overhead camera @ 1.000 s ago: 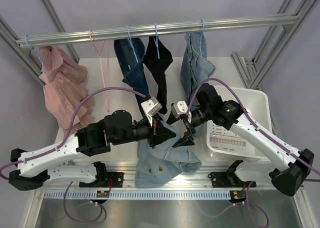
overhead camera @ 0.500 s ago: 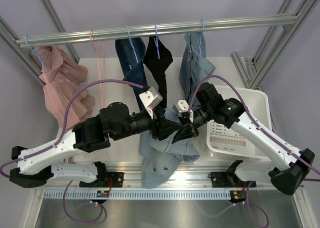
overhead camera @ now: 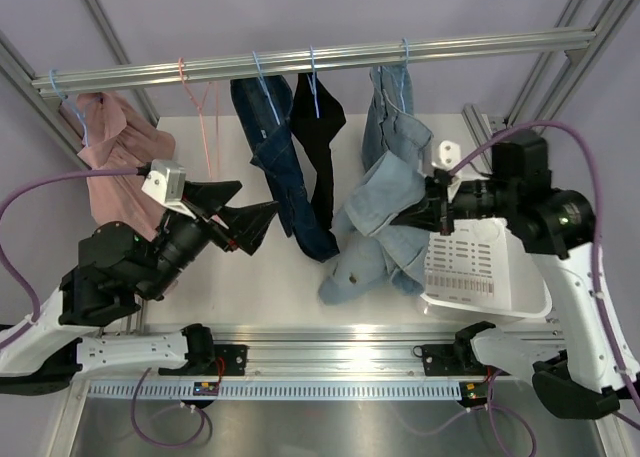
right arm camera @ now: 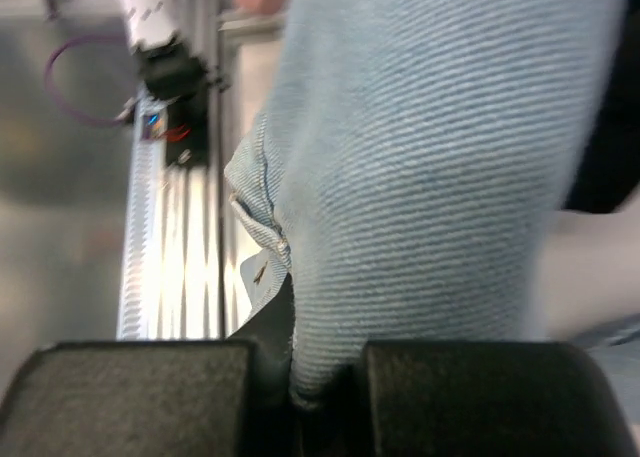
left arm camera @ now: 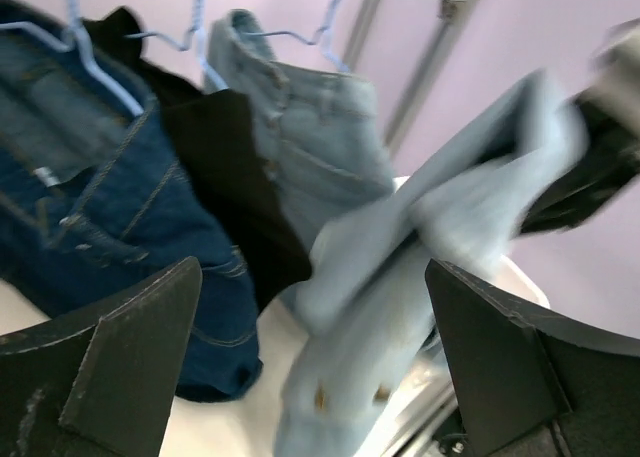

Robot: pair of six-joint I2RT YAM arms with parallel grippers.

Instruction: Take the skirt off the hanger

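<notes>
The light-blue denim skirt (overhead camera: 372,229) hangs free of any hanger, bunched and drooping to the table. My right gripper (overhead camera: 408,217) is shut on its upper fold, beside the white bin. In the right wrist view the skirt cloth (right arm camera: 430,167) is pinched between the pads of that gripper (right arm camera: 305,397). My left gripper (overhead camera: 245,209) stands wide open at the left, well apart from the skirt, nothing in it. Between the fingers of that gripper (left arm camera: 315,377), the left wrist view shows the skirt (left arm camera: 400,277) in the distance. An empty pink hanger (overhead camera: 205,127) hangs on the rail (overhead camera: 330,55).
On the rail hang a pink garment (overhead camera: 120,177), dark blue jeans (overhead camera: 278,162), a black garment (overhead camera: 320,137) and a light denim piece (overhead camera: 395,117), all on hangers. A white bin (overhead camera: 522,192) stands at the right under the right arm.
My left gripper opened, let go of the skirt and drew back to the left. My right gripper shut on the skirt and carried it up and right, towards the bin.
</notes>
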